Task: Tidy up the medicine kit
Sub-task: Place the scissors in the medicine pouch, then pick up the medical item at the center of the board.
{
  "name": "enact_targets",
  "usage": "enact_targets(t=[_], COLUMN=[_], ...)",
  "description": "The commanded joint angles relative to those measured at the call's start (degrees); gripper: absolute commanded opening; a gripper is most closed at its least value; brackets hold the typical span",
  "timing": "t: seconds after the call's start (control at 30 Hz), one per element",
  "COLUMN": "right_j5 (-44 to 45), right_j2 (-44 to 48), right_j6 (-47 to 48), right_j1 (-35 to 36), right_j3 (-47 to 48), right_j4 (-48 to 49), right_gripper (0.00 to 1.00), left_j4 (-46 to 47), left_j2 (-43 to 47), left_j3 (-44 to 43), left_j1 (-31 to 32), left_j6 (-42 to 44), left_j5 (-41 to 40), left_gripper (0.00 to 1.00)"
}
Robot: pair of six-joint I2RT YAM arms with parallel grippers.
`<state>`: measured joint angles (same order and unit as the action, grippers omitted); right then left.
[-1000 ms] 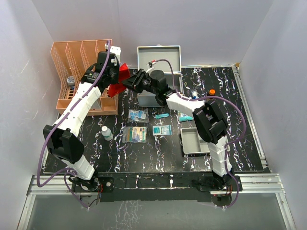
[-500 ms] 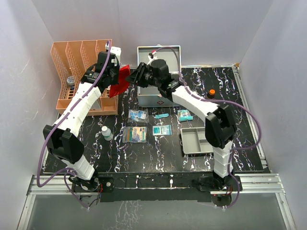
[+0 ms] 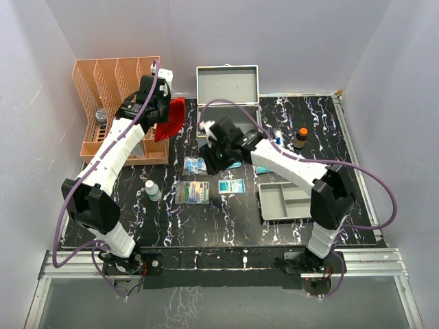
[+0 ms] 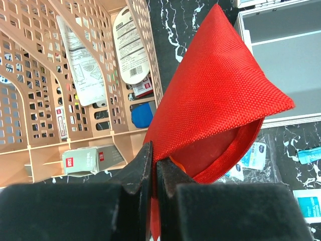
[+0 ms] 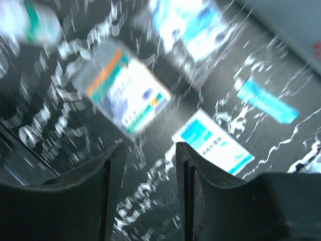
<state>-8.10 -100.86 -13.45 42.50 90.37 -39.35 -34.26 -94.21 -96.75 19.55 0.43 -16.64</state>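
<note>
The medicine kit, a silver-grey metal case, stands open at the back centre with its lid up. Its base is partly hidden behind my right arm, and its grey inside shows in the left wrist view. My left gripper is shut on an edge of the red pouch, holding it in the air between the orange organizer and the case. The pouch hangs open in the left wrist view, beyond the gripper. My right gripper is open and empty, low over the table in front of the case.
An orange file organizer holding packets stands at the back left. On the table lie a small white bottle, a bagged packet, a white-blue sachet, a blue bag, a grey divided tray and a brown bottle.
My right arm has swung away from the red pouch and down over the packets in front of the case. My left gripper has kept its place with the pouch.
</note>
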Motion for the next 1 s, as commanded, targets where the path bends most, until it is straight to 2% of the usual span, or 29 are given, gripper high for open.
enact_targets(t=[0.0,0.1,0.2,0.3,0.63,0.97], right_j5=[-2.8,-5.5,-4.7,-3.8,-2.1,-1.8], right_j2=[3.4,1.6,-3.2,-4.7,-6.4,-11.4], right_j6=[19.4,25.4,30.0,33.1,36.9,40.6], right_j1=[2.3,3.6,6.3,9.4,15.4,15.6], right_j3=[-4.8,-4.7,-1.9,-2.2,-8.2,-10.4], right_j4=[1.0,1.6,-0.5,1.4,12.2,17.8], right_gripper=[0.44,0.44,0.47,0.48,0.49,0.5], left_j4=[-1.9,-2.2,-2.1,-1.9,-1.4,-0.9], left_j2=[1.4,1.7,2.1,2.5,3.4,3.9], left_j3=[-1.4,-0.7,-0.4,0.1,2.0,2.6], left_j1=[-0.6,-1.0,-1.3,-1.8,-3.4,-3.9], left_j6=[-0.3,-0.6,-0.8,-1.0,-2.0,-2.4], left_j5=[-0.6,-0.3,-0.3,-0.2,1.1,1.9], left_gripper=[0.0,0.0,0.0,0.0,0.0,0.0])
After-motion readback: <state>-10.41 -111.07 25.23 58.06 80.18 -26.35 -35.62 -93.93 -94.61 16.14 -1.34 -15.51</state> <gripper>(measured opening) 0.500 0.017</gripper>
